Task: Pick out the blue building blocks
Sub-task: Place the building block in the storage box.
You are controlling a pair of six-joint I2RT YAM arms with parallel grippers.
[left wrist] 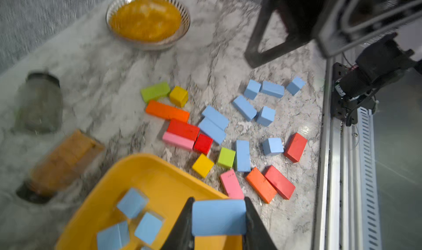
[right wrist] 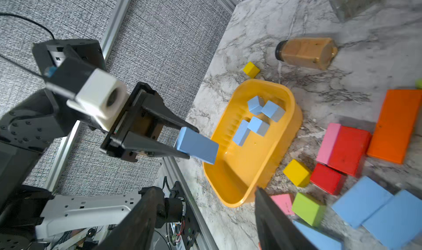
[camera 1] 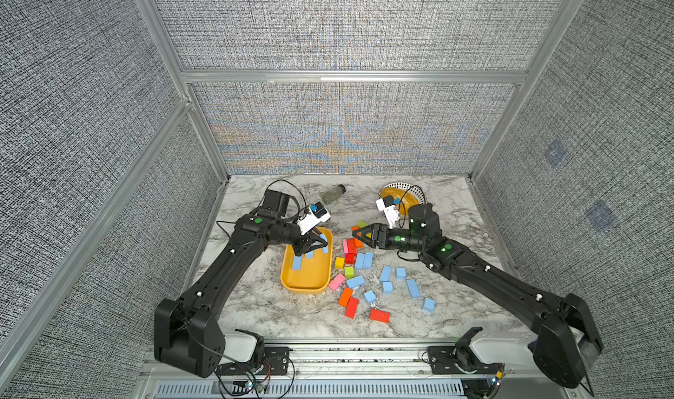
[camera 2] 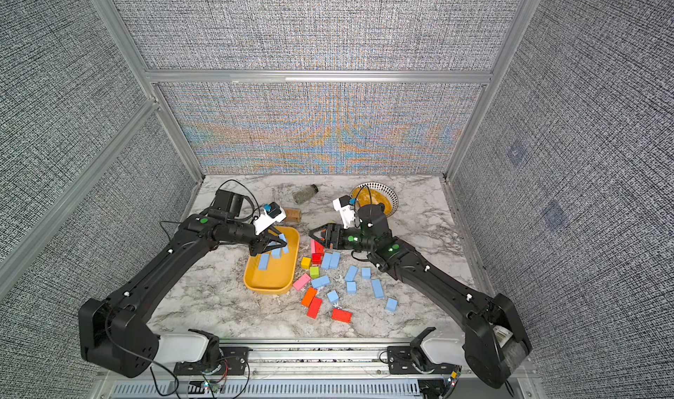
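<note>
Left wrist view shows the left tool (left wrist: 218,203) closed snugly on a blue brick (left wrist: 218,216), held over the yellow tray (left wrist: 159,175), where several blue building blocks (right wrist: 258,114) lie. Loose blue blocks (camera 1: 386,273) are scattered on the tabletop (camera 1: 262,306) beside other-coloured blocks (camera 1: 351,247). Above those, the right tool (camera 1: 359,235) hangs partly open, gripping nothing.
</note>
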